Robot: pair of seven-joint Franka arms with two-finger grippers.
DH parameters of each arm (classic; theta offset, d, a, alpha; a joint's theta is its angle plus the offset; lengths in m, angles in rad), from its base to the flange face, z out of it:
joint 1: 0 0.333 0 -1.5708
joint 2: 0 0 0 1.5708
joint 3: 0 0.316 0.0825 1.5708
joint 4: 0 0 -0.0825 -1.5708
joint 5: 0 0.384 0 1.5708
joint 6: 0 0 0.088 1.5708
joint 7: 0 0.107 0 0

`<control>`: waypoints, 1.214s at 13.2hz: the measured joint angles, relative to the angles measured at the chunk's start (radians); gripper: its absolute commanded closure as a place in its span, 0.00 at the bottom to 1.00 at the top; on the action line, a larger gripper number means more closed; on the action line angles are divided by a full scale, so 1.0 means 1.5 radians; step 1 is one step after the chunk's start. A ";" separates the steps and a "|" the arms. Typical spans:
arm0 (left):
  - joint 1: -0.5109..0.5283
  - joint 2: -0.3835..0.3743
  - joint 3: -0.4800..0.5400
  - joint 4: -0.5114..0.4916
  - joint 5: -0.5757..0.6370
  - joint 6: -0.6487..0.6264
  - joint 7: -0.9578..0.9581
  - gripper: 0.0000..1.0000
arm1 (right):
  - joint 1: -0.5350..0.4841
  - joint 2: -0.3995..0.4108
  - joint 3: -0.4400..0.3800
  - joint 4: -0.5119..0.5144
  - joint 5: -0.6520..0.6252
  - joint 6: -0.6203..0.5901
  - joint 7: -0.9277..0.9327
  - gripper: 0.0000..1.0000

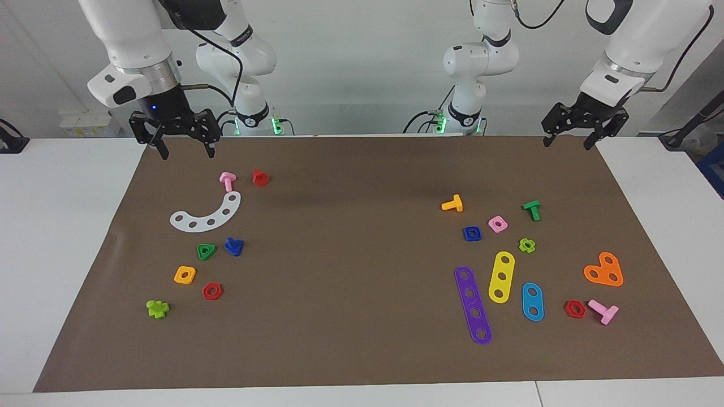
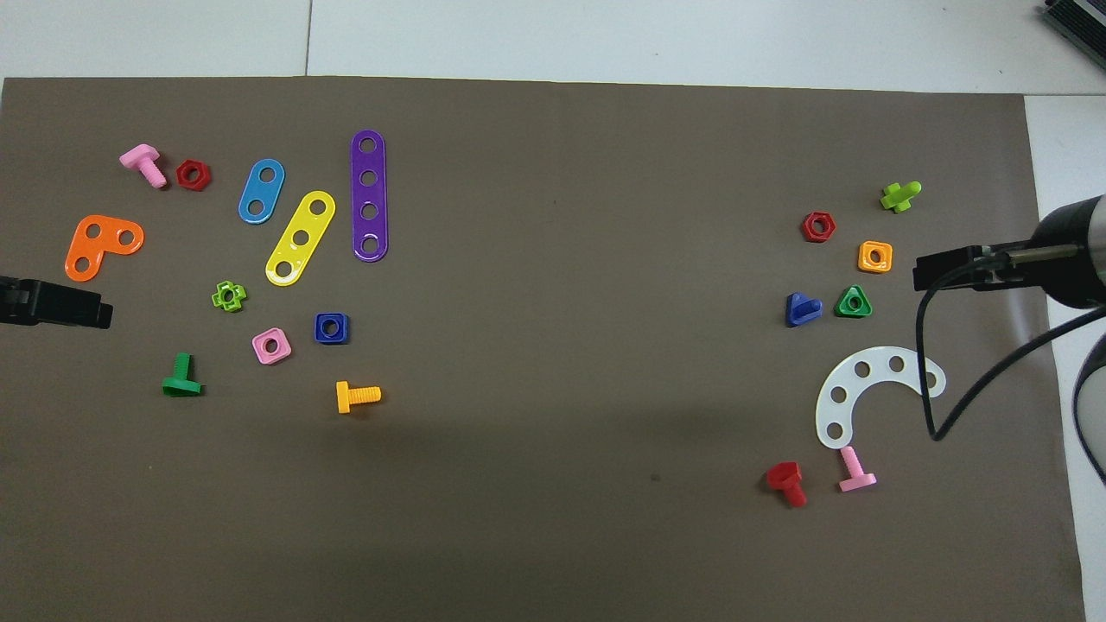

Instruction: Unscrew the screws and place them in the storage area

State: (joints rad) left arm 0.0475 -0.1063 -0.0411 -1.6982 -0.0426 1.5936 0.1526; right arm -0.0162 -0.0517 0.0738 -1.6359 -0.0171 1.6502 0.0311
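now both open, empty: right gripper [image 1: 185, 151] above mat [image 1: 362, 350] edge, left gripper [image 1: 567, 141] waiting.

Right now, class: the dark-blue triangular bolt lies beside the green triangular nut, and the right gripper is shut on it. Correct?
Not quite. The dark-blue triangular bolt does lie beside the green triangular nut, but the right gripper is open and holds nothing, as the facing view shows.

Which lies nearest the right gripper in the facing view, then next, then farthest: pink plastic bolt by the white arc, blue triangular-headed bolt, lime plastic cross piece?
1. Pink plastic bolt, just below the open right gripper.
2. Blue triangular-headed bolt, beside the green triangular nut.
3. Lime plastic cross piece, farthest from the robots.
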 measured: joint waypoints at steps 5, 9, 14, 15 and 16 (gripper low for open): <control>0.000 0.000 0.000 0.000 0.000 0.000 0.000 0.00 | 0.000 0.018 0.001 0.017 0.000 -0.027 0.000 0.00; 0.000 0.000 0.000 0.000 0.000 0.000 0.000 0.00 | 0.001 0.018 0.003 0.011 0.000 -0.040 0.000 0.00; 0.000 0.000 0.000 0.000 0.000 0.000 0.000 0.00 | 0.007 0.018 0.004 0.010 0.000 -0.040 0.000 0.00; 0.000 0.000 0.000 0.000 0.000 0.000 0.000 0.00 | 0.009 0.018 0.004 0.010 0.000 -0.040 0.000 0.00; 0.000 0.000 0.000 0.000 0.000 0.000 0.000 0.00 | 0.010 0.018 0.004 0.010 0.000 -0.040 0.000 0.00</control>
State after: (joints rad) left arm 0.0475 -0.1063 -0.0411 -1.6982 -0.0426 1.5934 0.1526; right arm -0.0014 -0.0246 0.0801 -1.6202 -0.0165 1.5909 0.0311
